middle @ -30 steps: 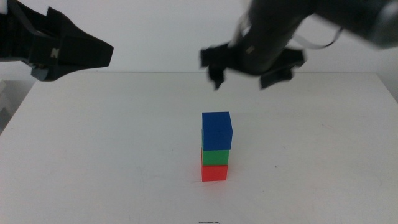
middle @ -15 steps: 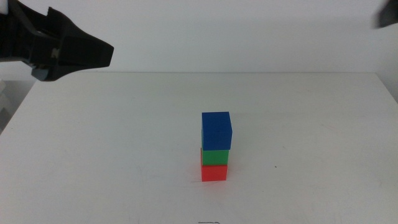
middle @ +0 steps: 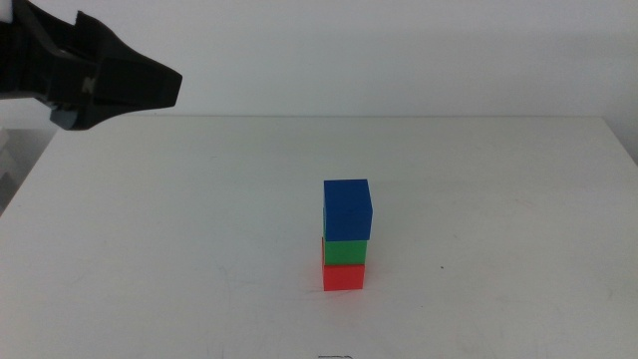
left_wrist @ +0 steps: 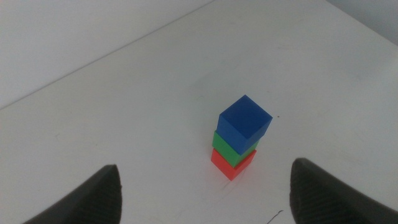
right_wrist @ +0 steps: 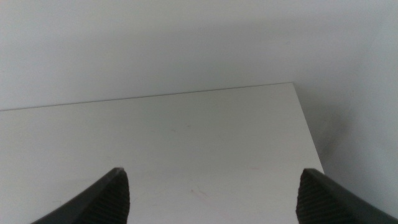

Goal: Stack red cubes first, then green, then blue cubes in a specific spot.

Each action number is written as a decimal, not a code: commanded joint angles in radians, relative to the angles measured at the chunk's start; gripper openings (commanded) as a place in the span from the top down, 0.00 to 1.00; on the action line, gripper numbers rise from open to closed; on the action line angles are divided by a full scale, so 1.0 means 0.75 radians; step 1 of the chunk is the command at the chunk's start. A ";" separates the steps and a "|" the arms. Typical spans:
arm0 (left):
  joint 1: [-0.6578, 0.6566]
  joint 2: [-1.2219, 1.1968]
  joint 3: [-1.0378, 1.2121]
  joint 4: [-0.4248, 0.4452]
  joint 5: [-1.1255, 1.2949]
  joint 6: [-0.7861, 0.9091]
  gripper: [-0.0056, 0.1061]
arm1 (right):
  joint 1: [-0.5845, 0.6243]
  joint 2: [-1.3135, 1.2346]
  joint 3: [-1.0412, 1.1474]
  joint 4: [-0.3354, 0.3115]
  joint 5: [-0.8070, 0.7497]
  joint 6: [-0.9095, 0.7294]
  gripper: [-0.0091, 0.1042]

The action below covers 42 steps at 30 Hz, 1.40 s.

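The three cubes stand in one stack on the white table. The red cube is at the bottom, the green cube on it, and the blue cube on top, turned slightly. The left wrist view shows the same stack: red cube, green cube, blue cube. My left gripper hangs at the far left above the table, open and empty, with its own view showing jaws wide apart. My right gripper is open, empty and out of the middle view.
The right wrist view shows bare white table, its far edge and its right-hand edge against a white wall. Nothing else stands on the table around the stack.
The right arm has pulled up and away to the right, out of the middle view. The stack and the left gripper have not moved.
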 commanded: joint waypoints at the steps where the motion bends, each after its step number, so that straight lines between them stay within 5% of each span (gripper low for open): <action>1: -0.001 -0.021 -0.031 -0.054 -0.067 -0.014 0.13 | -0.008 -0.033 -0.034 -0.014 -0.082 -0.020 0.26; 6: -0.001 -0.021 -0.010 0.039 -0.308 -0.018 0.13 | -0.008 -0.033 -0.034 -0.015 -0.083 -0.020 0.26; 15: 0.017 -0.187 0.290 0.822 -1.424 -0.082 0.13 | -0.008 -0.030 -0.034 -0.015 -0.085 -0.020 0.26; 25: 0.064 -0.193 0.295 0.907 -1.326 -0.675 0.13 | -0.008 -0.030 -0.034 -0.016 -0.085 -0.020 0.26; 36: 0.064 -0.192 0.295 0.953 -1.326 -0.694 0.13 | -0.008 -0.030 -0.034 -0.019 -0.085 -0.020 0.26; 42: 0.064 -0.265 0.442 0.829 -1.333 -0.694 0.13 | -0.008 -0.154 0.167 -0.180 -0.272 -0.020 0.26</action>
